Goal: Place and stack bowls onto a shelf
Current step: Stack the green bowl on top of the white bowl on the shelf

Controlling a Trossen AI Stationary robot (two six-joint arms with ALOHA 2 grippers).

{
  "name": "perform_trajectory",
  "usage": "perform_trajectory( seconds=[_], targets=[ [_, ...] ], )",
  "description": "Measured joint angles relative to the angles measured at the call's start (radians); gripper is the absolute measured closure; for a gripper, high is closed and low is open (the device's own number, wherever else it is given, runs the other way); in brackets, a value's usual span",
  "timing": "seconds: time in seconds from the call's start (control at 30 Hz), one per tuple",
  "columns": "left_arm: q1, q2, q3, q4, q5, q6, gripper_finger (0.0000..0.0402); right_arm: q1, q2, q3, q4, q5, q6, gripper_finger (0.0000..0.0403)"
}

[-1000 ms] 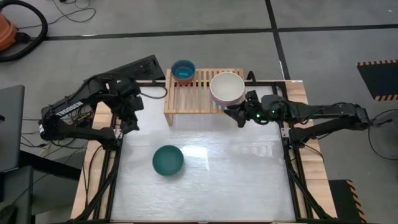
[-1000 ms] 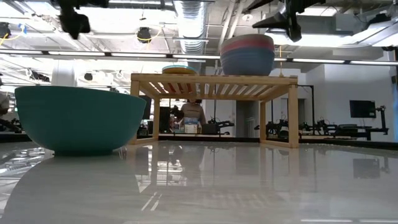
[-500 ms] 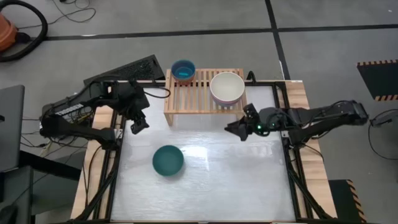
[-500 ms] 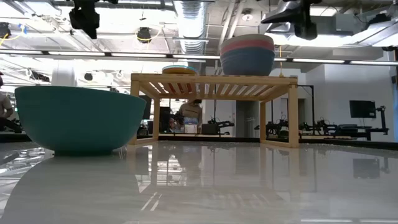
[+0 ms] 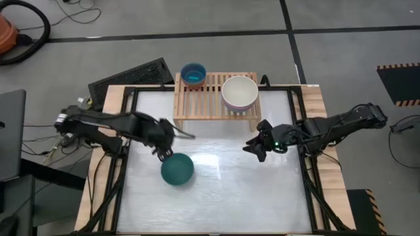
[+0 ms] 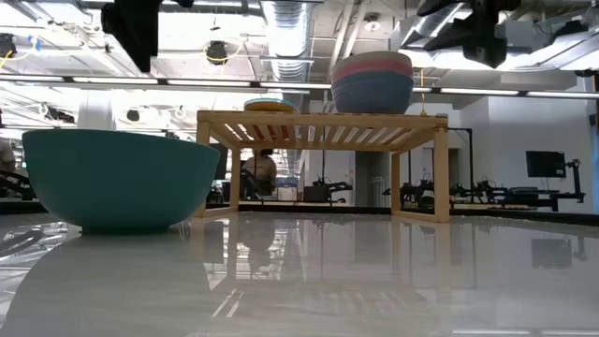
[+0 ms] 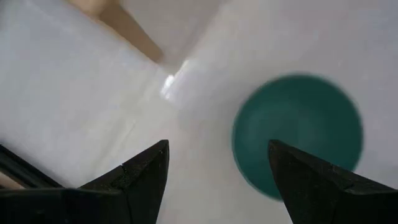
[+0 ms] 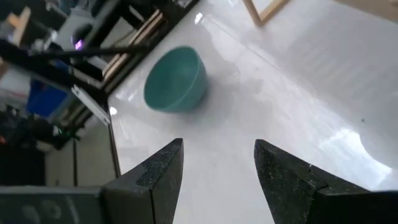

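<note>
High view: in the last second I see the left gripper (image 5: 163, 153) swing from beside the shelf (image 5: 213, 98) down to the dark teal bowl (image 5: 177, 168), while the right gripper (image 5: 258, 148) backs off the shelf toward table centre; I judge the teal bowl is next.
Shelf load: cream white bowl (image 5: 239, 92) tops a stack on the slats; a cyan bowl (image 5: 193, 74) sits at the shelf's far corner.
Low view: the stack (image 6: 372, 80) shows pink over slate blue, smooth matte plastic; the light-wood slats sit on solid legs.
Left wrist view: fingers (image 7: 140, 174) spread wide, empty, over the round teal bowl (image 7: 297, 132).
Right wrist view: fingers (image 8: 155, 171) parted, holding nothing, above the glossy white table (image 8: 292, 112).
</note>
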State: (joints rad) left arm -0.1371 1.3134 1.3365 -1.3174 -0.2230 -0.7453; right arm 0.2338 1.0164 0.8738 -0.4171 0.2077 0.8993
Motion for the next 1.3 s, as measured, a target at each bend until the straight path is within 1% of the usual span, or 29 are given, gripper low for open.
perform_trajectory(
  seconds=[0.17,0.27,0.33,0.4,0.53,0.67,0.83,0.9,1.0,1.07,1.13,1.2,1.3],
  targets=[
    [-0.067,0.132,0.0,0.0,-0.02,0.033,0.0145,0.038,0.0,0.0,-0.033,0.0,-0.062,0.0179],
    [-0.072,0.162,-0.016,0.016,-0.028,0.066,0.0145,0.042,0.0,0.0,-0.044,0.0,-0.071,0.0179],
    [-0.069,0.138,-0.079,0.086,0.002,0.071,0.0145,0.041,0.0,0.0,-0.052,0.0,-0.072,0.0179],
    [-0.066,0.09,-0.166,0.17,0.043,0.064,0.0145,0.041,0.0,0.0,-0.058,0.002,-0.072,0.0179],
    [-0.065,-0.004,-0.338,0.265,0.084,0.003,0.0145,0.041,0.0,0.0,-0.061,0.001,-0.071,0.0179],
    [-0.061,-0.065,-0.465,0.409,0.155,-0.019,0.0145,0.041,0.0,0.0,-0.062,0.001,-0.062,0.0179],
    [-0.061,-0.068,-0.561,0.486,0.172,-0.059,0.0145,0.041,0.0,0.0,-0.061,0.002,-0.014,0.0179],
    [-0.056,-0.068,-0.586,0.52,0.175,-0.073,0.0145,0.041,0.0,0.0,-0.061,0.002,0.004,0.0179],
    [-0.047,-0.068,-0.602,0.532,0.213,-0.076,0.0149,0.041,0.0,0.0,-0.061,0.002,0.019,0.0179],
    [-0.047,-0.068,-0.61,0.532,0.215,-0.087,0.0163,0.041,0.0,0.0,-0.061,0.002,0.02,0.0179],
    [-0.047,-0.068,-0.621,0.543,0.216,-0.109,0.0192,0.041,0.0,0.0,-0.061,0.002,0.02,0.0179],
    [-0.047,-0.068,-0.635,0.569,0.22,-0.127,0.0234,0.041,0.0,0.0,-0.061,0.002,0.025,0.0179],
    [-0.05,-0.068,-0.657,0.629,0.227,-0.181,0.0308,0.041,0.0,0.0,-0.061,0.002,0.027,0.0179]
  ],
)
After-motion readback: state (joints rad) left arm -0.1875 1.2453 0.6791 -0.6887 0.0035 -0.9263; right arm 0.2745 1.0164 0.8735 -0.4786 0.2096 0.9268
